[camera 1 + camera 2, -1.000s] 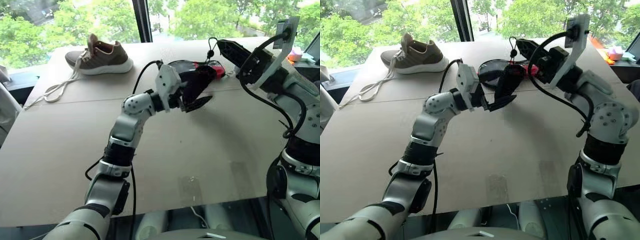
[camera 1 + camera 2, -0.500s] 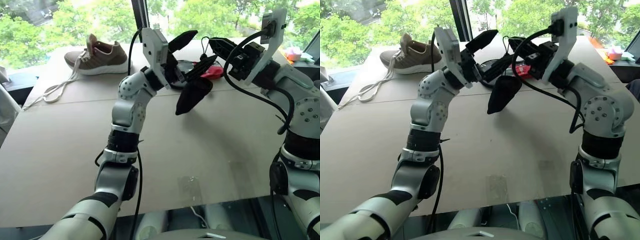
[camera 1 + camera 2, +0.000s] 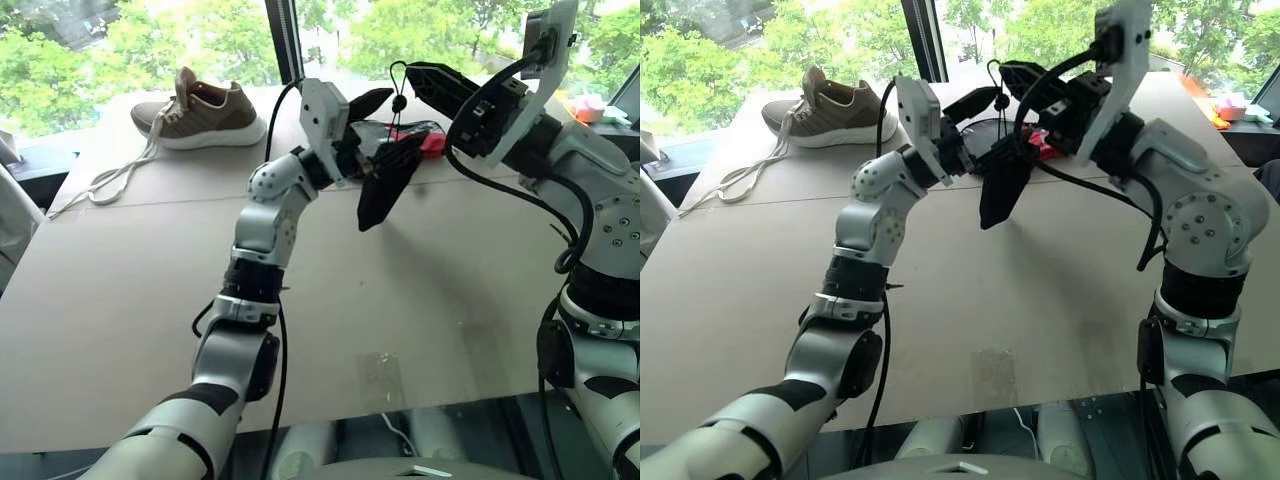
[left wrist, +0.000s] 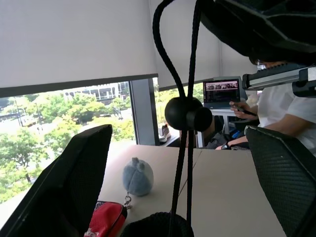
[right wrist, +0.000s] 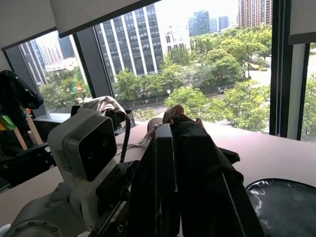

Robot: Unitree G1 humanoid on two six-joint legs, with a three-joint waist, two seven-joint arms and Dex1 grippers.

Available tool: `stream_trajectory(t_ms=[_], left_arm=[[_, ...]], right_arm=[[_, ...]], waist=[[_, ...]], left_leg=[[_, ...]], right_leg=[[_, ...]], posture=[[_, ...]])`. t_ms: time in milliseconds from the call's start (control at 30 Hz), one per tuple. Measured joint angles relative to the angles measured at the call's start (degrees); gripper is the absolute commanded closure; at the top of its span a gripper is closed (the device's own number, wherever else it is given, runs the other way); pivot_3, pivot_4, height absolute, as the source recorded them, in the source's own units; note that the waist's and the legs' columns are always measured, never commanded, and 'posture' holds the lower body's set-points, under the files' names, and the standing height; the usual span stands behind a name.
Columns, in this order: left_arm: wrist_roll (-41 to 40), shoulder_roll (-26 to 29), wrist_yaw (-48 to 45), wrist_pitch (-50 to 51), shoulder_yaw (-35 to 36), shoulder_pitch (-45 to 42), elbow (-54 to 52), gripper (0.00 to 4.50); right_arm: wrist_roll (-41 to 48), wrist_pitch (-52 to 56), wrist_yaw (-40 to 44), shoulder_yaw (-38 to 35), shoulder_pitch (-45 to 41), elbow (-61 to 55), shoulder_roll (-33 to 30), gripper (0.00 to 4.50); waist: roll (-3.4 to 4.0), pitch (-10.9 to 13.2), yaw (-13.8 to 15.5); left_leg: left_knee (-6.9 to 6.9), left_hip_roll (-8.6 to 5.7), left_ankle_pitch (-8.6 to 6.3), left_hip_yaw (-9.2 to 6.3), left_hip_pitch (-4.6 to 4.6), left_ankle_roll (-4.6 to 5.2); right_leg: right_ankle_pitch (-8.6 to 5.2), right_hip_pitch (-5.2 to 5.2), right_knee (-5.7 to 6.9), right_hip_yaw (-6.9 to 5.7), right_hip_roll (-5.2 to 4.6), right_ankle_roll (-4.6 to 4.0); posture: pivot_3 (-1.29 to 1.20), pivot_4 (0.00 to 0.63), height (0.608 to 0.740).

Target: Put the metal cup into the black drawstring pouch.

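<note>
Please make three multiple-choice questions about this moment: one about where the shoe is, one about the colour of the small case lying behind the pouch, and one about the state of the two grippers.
1. Where is the shoe?
A. On the far left part of the table
B. Inside the pouch
C. In the left gripper

2. What colour is the small zip case by the fuzzy ball?
A. Yellow
B. Red
C. White

3. How are the grippers?
A. Both open
B. Left gripper open, right gripper shut on the black drawstring pouch
C. Both shut on the shoe

Answers:
1. A: the shoe sits near the window, laces trailing on the table.
2. B: the left wrist view shows it red.
3. B: the left fingers stand wide apart; the pouch hangs in the air from the closed right fingers.
</note>
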Motion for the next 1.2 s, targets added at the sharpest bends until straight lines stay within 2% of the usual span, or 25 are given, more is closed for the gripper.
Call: stream_trajectory(t_ms=[33, 67, 100, 133, 167, 333, 633, 733, 1200], left_arm=[[-0.9, -0.3, -0.1, 0.4, 0.1, -0.1, -0.1, 0.51], [-1.2, -0.3, -0.2, 0.7, 0.2, -0.2, -0.2, 0.71], [-1.6, -0.3, -0.3, 1.0, 0.2, -0.2, -0.3, 1.10], [-1.9, -0.3, -0.4, 1.2, 0.2, -0.2, -0.5, 1.69], [-2.0, -0.3, -0.4, 1.2, 0.2, -0.2, -0.5, 1.96], [-2.7, -0.1, -0.4, 2.3, 0.1, 0.1, -1.6, 4.28], [-2.7, 0.1, -0.5, 2.3, 0.1, 0.6, -1.7, 4.26], [-2.5, 0.5, -0.6, 2.2, 0.0, 1.7, -1.8, 4.26], [5.9, 4.2, -1.4, 0.8, -4.7, 3.9, -0.5, 4.26]], right_arm=[[0.0, 0.0, 0.1, 0.2, 0.0, -0.2, -0.2, 4.50], [0.0, 0.0, 0.1, 0.4, 0.1, -0.3, -0.3, 4.50], [0.0, 0.0, 0.1, 0.5, 0.2, -0.3, -0.4, 4.50], [0.0, 0.0, 0.2, 0.5, 0.5, -0.3, -0.6, 4.50], [-0.1, 0.1, 0.2, 0.5, 0.6, -0.3, -0.7, 4.50], [-0.2, 0.0, 0.3, 1.1, 0.6, -0.3, -1.1, 4.50], [-0.5, -0.2, -0.1, 1.1, 0.9, -0.2, -1.2, 4.50], [-0.8, -2.0, -2.0, 0.5, 0.2, 1.3, 0.6, 4.50], [0.1, -8.4, -7.4, -4.4, -7.3, 6.4, 3.7, 4.50]], waist=[[0.00, 0.0, 0.0], [0.00, 0.0, 0.0], [0.00, 0.0, 0.0], [0.00, 0.0, -0.1], [0.00, 0.0, -0.1], [0.00, 0.0, 0.0], [0.00, 0.0, 0.0], [0.00, 0.0, -0.2], [0.00, 0.0, -0.1]], left_leg=[[0.00, 0.00, 0.00, 0.00, 0.00, 0.00], [0.00, 0.00, 0.00, 0.00, 0.00, 0.00], [0.00, 0.00, 0.00, 0.00, 0.00, 0.00], [0.00, 0.00, 0.00, 0.00, 0.00, 0.00], [0.00, 0.00, 0.00, 0.00, 0.00, 0.00], [0.00, 0.00, 0.00, 0.00, 0.00, 0.00], [0.00, 0.00, 0.00, 0.00, 0.00, 0.00], [0.00, 0.00, 0.00, 0.01, 0.01, 0.00], [-0.03, 0.00, 0.00, 0.01, 0.00, 0.00]], right_leg=[[0.00, 0.00, 0.00, 0.00, 0.00, 0.00], [0.00, 0.00, 0.00, 0.00, 0.00, 0.00], [0.00, 0.00, 0.01, 0.00, 0.01, 0.00], [0.00, 0.00, 0.01, 0.00, 0.01, 0.00], [0.00, 0.00, 0.01, 0.00, 0.01, 0.00], [0.00, 0.00, 0.00, 0.00, 0.01, 0.00], [0.00, 0.00, 0.00, 0.01, 0.01, 0.00], [0.00, -0.01, 0.02, 0.03, 0.02, 0.00], [0.00, -0.04, 0.02, 0.02, 0.02, 0.00]], posture=[[0.00, 0.150, 0.740], [0.00, 0.150, 0.740], [0.00, 0.150, 0.740], [0.00, 0.150, 0.740], [0.00, 0.150, 0.740], [0.00, 0.150, 0.740], [0.00, 0.150, 0.740], [0.00, 0.150, 0.740], [0.00, 0.150, 0.740]])
